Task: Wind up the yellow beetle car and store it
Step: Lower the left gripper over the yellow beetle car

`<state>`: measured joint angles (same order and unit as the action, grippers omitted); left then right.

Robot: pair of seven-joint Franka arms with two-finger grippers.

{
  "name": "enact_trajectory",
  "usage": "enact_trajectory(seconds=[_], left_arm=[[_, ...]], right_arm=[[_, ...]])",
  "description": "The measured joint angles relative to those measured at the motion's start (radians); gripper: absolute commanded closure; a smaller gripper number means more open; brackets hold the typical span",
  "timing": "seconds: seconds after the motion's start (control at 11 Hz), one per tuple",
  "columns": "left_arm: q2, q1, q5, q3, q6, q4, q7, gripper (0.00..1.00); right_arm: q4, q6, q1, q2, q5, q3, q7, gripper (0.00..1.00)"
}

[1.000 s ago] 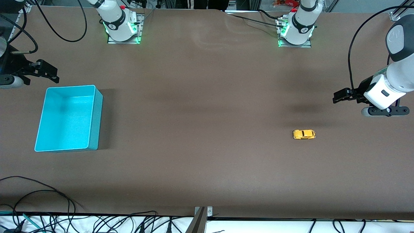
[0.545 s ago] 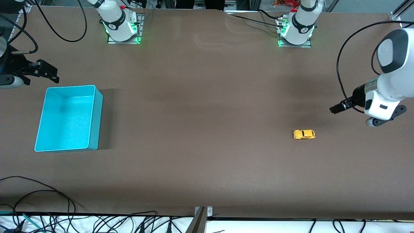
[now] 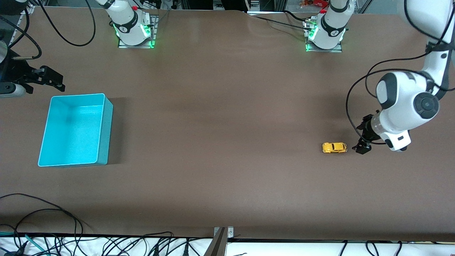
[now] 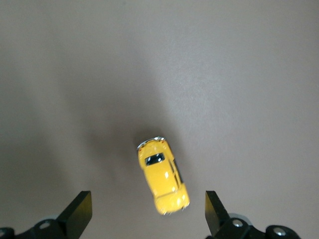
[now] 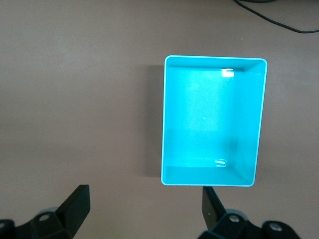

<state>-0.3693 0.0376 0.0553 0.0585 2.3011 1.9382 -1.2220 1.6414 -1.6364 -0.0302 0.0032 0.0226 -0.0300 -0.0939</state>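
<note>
The yellow beetle car (image 3: 334, 147) stands on its wheels on the brown table, toward the left arm's end. My left gripper (image 3: 362, 138) hangs low just beside it, open and holding nothing. In the left wrist view the car (image 4: 162, 175) lies slightly askew just ahead of the left gripper (image 4: 147, 211), outside the gap between its wide-spread fingers. My right gripper (image 3: 57, 81) is open and waits over the table beside the turquoise bin (image 3: 105, 131). The right wrist view shows the bin (image 5: 212, 122) with nothing in it, ahead of the right gripper (image 5: 144, 206).
The two arm bases (image 3: 133, 30) (image 3: 325, 33) stand along the table's farthest edge from the front camera. Black cables (image 3: 46, 213) trail over the nearest edge at the right arm's end. A wide stretch of bare brown table separates car and bin.
The left arm has swung down and inward from the table's end, bringing its open gripper right beside the car. The car, the bin and the right arm have not moved.
</note>
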Motion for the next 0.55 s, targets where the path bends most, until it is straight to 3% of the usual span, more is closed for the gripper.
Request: enact_trajectory(seconds=[0.27,0.55], left_arm=[[-0.09,0.002,0.0,-0.015,0.131,-0.004,-0.137,0.0],[-0.126,0.003,0.053,-0.036,0.136,-0.008,-0.153,0.0]], right_arm=[[0.0,0.0,0.0,0.001,0.0,0.0,0.0,0.0],[-0.001,0.0,0.0,0.001,0.0,0.0,0.0,0.0]])
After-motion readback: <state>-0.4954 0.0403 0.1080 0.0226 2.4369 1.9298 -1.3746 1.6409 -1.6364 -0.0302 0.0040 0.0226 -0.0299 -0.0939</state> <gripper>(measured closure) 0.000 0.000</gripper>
